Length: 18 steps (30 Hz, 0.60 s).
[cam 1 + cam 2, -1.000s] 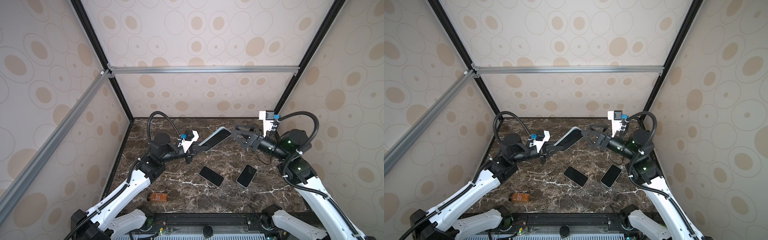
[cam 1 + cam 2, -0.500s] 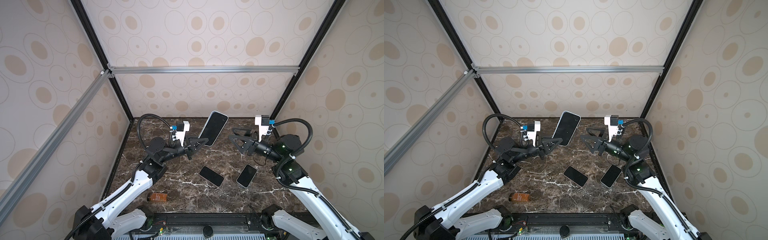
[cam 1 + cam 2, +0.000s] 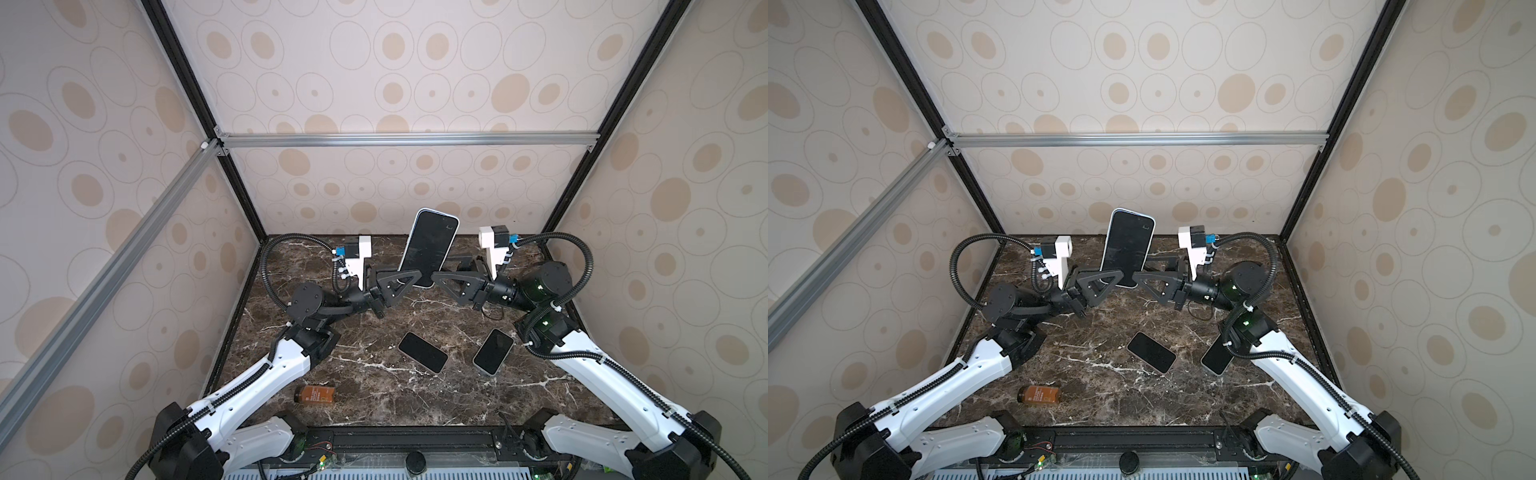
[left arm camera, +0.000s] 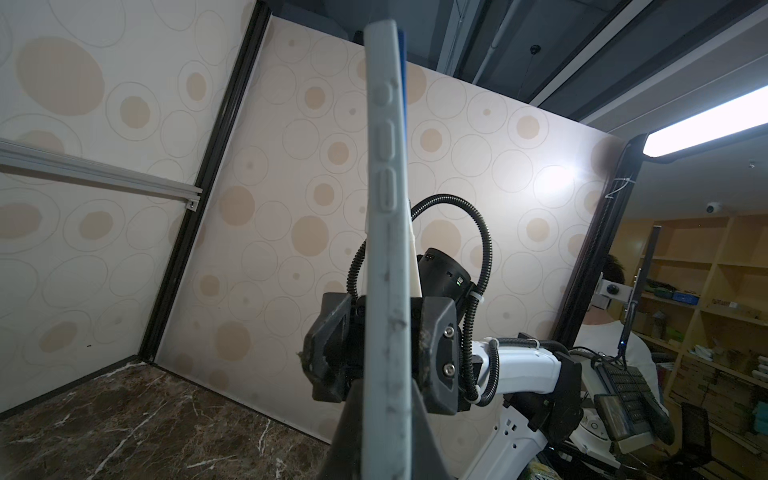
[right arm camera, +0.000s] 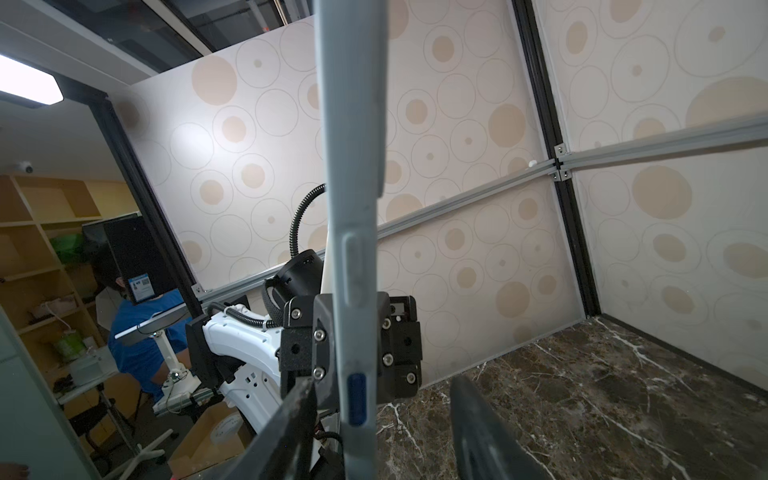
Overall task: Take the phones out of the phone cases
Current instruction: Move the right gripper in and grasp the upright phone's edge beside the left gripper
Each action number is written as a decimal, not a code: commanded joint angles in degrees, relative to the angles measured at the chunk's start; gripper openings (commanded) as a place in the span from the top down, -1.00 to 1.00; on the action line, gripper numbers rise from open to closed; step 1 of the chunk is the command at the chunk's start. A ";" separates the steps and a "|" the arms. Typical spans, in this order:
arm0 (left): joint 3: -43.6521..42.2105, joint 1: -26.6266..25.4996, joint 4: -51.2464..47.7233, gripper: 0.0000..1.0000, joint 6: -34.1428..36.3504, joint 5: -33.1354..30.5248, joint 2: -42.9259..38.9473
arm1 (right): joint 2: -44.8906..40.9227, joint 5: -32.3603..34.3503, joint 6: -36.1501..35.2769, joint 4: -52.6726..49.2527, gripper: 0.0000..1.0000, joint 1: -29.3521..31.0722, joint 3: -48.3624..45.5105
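Top views: phone [image 3: 428,249] upright, btm end in left pincer [image 3: 409,276].

Pale grey-blue phone case [image 4: 386,249]; black phone [image 3: 428,249]; brown white-veined table [image 3: 374,399]; amber bottle [image 3: 314,394].

Spotted-wall booth over a dark marble bench [image 3: 365,386]
Cream walls [image 3: 415,62] with tan circles all round, black corner posts [image 3: 242,195], a silver rail [image 3: 395,139] across the back; beyond the booth, a bright ceiling light [image 4: 706,124] and wooden shelves [image 4: 706,266]
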 commanded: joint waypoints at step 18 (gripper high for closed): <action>2.37 -0.92 7.01 1.00 -2.64 2.51 0.28 | 1.66 -7.64 -4.58 -2.86 0.33 2.72 5.81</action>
